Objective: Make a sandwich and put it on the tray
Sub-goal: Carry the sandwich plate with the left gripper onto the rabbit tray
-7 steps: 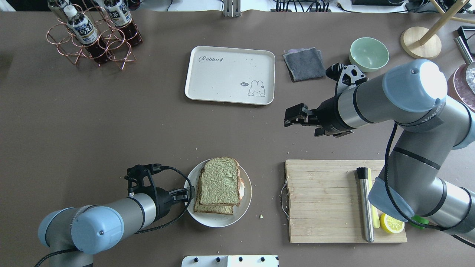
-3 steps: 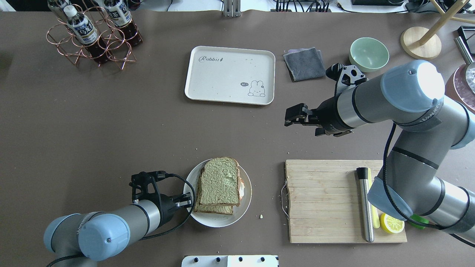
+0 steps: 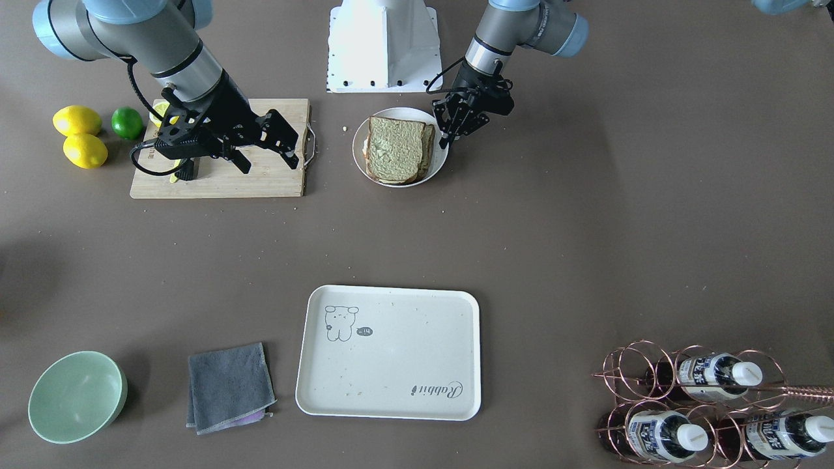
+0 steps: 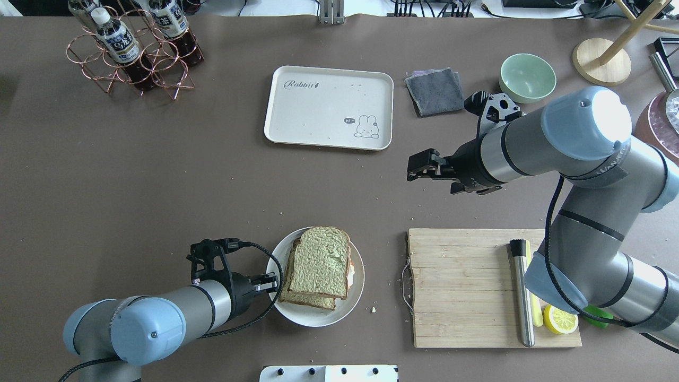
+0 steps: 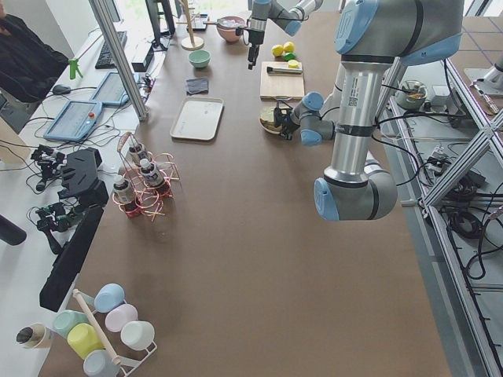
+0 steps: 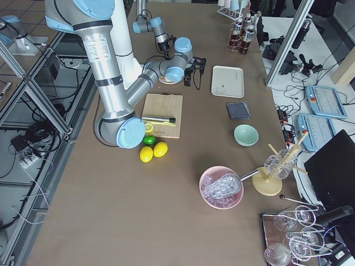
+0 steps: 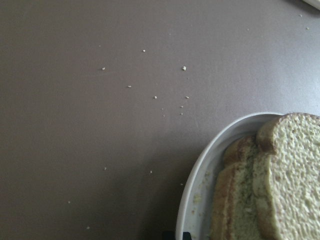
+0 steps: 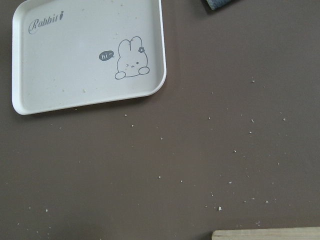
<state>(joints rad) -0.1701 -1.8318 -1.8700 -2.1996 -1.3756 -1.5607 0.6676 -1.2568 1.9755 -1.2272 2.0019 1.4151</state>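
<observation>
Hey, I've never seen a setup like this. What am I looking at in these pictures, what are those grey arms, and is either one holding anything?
These are two robot arms, left and right, at a brown table, each ending in a black two-finger tool. One picture looks down from behind the robot, one faces it from across the table, two look along the table from its ends, and two come from cameras on the wrists. On the table lie a sandwich on a round white plate, a cream tray with a rabbit drawing, a wooden cutting board, a grey cloth, a green bowl and a wire rack of bottles. The left tool sits at the plate's rim; it grips it. The right tool hangs open, holding nothing.
</observation>
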